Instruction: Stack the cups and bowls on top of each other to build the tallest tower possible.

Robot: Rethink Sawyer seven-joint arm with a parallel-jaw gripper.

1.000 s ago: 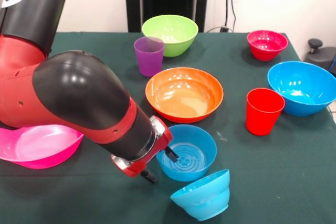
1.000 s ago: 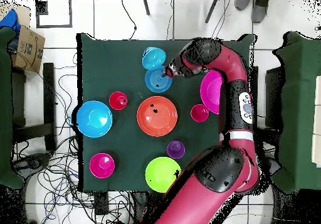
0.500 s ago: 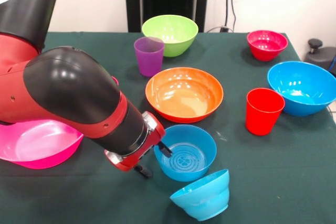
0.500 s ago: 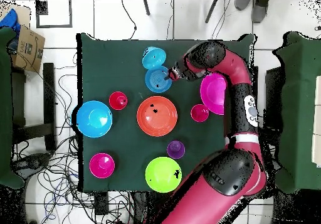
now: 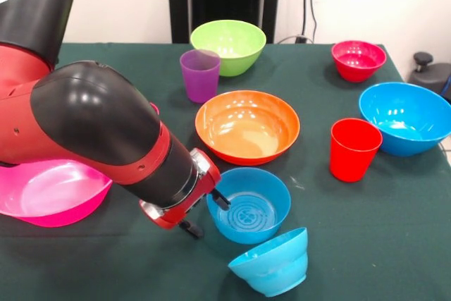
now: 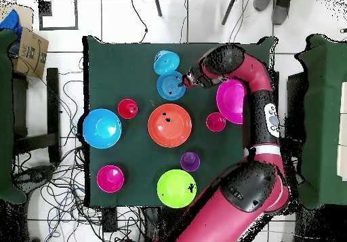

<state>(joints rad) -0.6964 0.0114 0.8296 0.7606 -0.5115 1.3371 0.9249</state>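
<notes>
Nearest of all, a small glossy blue plastic bowl [image 5: 270,264] lies tipped on its side at the front of the green-clothed table [image 5: 366,244], its rim just beside a second small blue bowl [image 5: 249,205] that sits upright and empty.

The red and black arm's claw [image 5: 205,211] is down at that upright bowl's rim: one dark finger [image 5: 220,199] reaches over the edge into the bowl, the other [image 5: 190,229] sits outside on the cloth, so the claw straddles the wall. Whether it is actually pinching the wall, I cannot tell.

Behind the arm a large pink bowl [image 5: 49,197] rests at the table's edge; the overhead view shows a red cup [image 6: 215,122] just beside it. A second smooth red plastic cup [image 5: 354,149] stands upright on the other side, near a large blue bowl [image 5: 406,118].

In the middle sits a wide orange bowl [image 5: 247,126], empty. Farther back stand a translucent purple cup [image 5: 201,75], a lime green bowl [image 5: 228,46] and a small red-magenta bowl [image 5: 359,60].

That makes seven bowls and three cups, all separate; nothing is stacked.
</notes>
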